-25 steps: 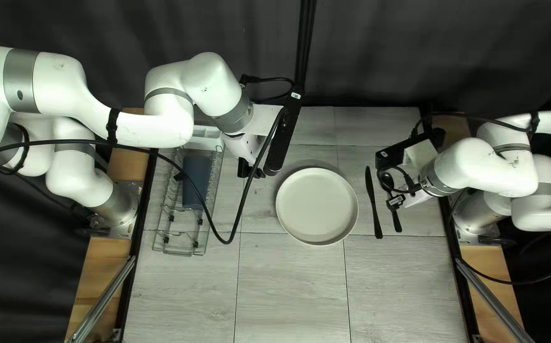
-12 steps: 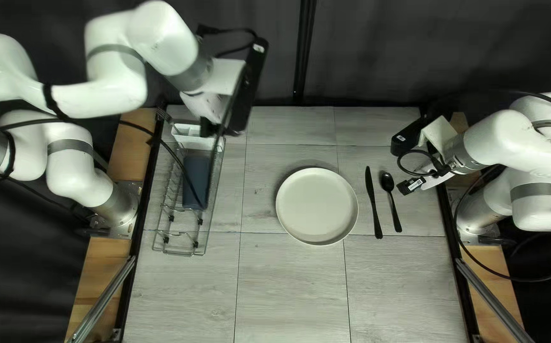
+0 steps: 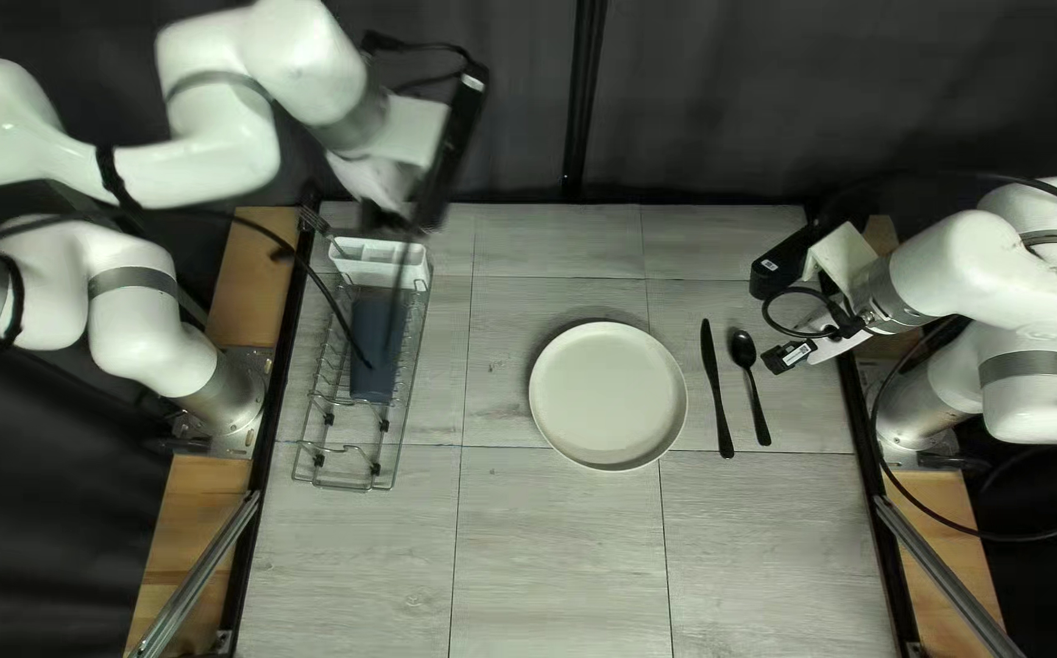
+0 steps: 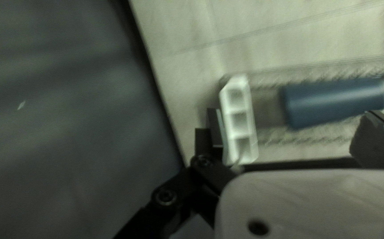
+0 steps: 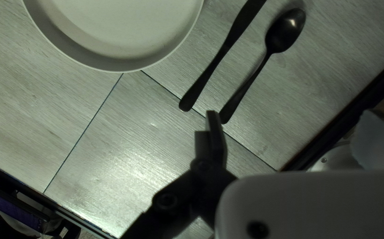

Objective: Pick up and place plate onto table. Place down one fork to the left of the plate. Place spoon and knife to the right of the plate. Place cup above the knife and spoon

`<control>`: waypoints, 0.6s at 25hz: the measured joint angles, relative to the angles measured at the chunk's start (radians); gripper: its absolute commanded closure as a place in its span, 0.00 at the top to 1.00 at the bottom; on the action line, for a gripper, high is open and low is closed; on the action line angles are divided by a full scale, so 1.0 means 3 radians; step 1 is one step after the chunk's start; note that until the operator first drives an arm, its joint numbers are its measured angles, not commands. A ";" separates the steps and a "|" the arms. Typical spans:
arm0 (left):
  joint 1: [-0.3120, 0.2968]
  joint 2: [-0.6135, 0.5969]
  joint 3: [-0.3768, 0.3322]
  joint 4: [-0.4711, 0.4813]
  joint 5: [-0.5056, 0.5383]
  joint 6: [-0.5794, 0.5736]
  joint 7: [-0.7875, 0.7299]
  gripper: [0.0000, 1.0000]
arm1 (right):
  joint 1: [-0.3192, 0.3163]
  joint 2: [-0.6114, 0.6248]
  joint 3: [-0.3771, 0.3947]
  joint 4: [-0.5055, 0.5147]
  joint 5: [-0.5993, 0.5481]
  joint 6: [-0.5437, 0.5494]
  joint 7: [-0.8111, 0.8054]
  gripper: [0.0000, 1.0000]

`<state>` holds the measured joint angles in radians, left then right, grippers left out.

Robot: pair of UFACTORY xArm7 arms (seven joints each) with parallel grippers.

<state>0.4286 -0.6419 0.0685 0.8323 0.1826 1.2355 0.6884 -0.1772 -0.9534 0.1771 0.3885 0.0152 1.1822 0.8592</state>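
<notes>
Since a second ago the left gripper (image 4: pixel 291 116) has swept back from beside the plate (image 3: pixel 608 396) towards the drying rack (image 3: pixel 358 490), and the right gripper (image 5: pixel 291 117) has drawn off the spoon (image 3: pixel 743 349). Both pairs of jaws stand wide, with nothing held. The left arm's jaws are probably lining up above the white holder (image 3: pixel 382 279), which lies ahead, close by one finger. A slim dark thing (image 3: pixel 316 221) by its end may be the fork, though it is too blurred to be sure; the dark blue cup (image 3: pixel 382 378), as I take it, lies on its side in the rack, past the holder. The right arm's jaws wait near the spoon, likely parked to keep its place undisturbed. Further out on the desk (image 3: pixel 553 548), the knife (image 3: pixel 716 390) and spoon lie side by side, right of the plate as the setting wants, leaving its left side for the fork
</notes>
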 measured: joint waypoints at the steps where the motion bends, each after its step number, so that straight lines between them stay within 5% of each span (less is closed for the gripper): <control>1: 0.0010 0.0011 0.0028 -0.0043 0.0016 -0.0021 0.0030 1.00 | 0.0000 0.0000 0.0000 0.0000 0.0000 0.0000 0.0000 1.00; 9: 0.0211 0.0051 0.0418 -0.0532 0.0213 -0.0239 0.0341 1.00 | 0.0000 0.0000 0.0000 0.0000 0.0000 0.0000 0.0000 1.00; 15: 0.0344 0.0339 0.0467 -0.0666 0.0390 -0.0319 0.0205 1.00 | 0.0000 0.0000 0.0000 0.0000 0.0000 0.0000 0.0000 1.00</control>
<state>0.5319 -0.5403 0.2087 0.6324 0.2995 1.1398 0.7499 -0.1772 -0.9534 0.1772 0.3885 0.0152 1.1822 0.8592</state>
